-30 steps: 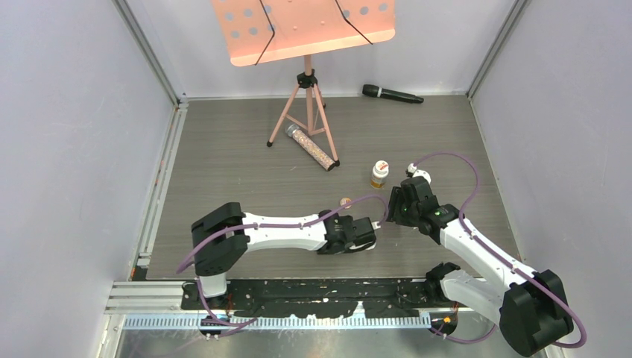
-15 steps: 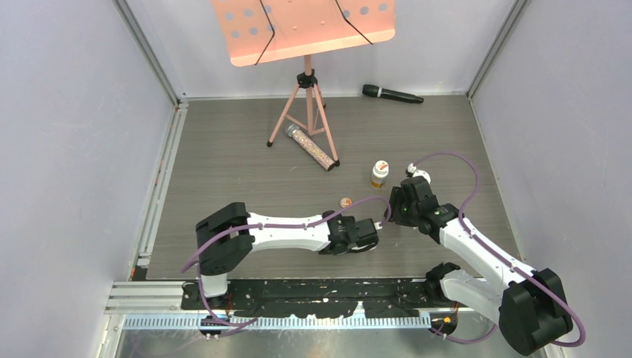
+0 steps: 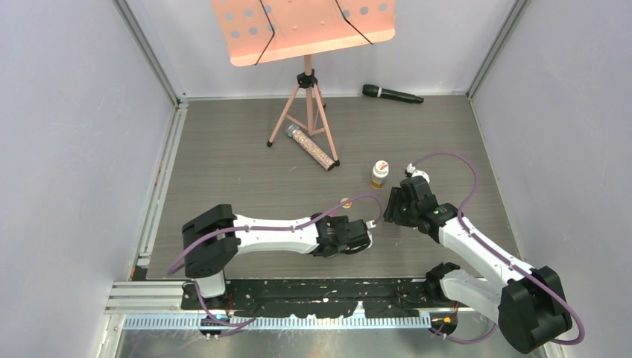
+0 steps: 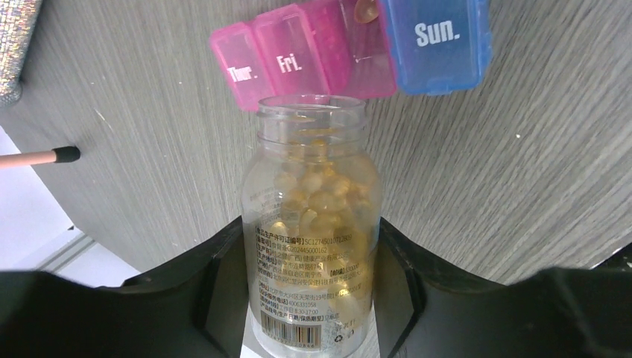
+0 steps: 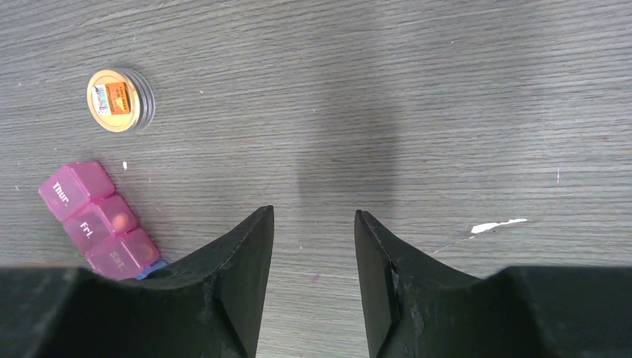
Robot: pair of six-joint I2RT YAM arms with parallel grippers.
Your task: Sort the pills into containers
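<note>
Three labelled lids of the pill box (image 4: 298,56) show at the top of my left wrist view, just beyond the mouth of the open bottle (image 4: 313,149) my left gripper (image 4: 309,239) clamps. Pouring step, I judge; next comes a slow tilt over one cell. My right gripper (image 5: 313,224) hangs spread, empty.

Robot lab test cell. Music stand (image 3: 307,82) sits at the back of a wood-grain table (image 3: 223,171), boxed in behind and on both sides by plain pale panels (image 3: 67,149) on aluminium profile (image 3: 149,52). At the table edge opposite the stand, left arm (image 3: 276,233) and right arm (image 3: 477,250) rise from a black rail (image 3: 320,287). Microphone (image 3: 392,94) lies right of the stand.
</note>
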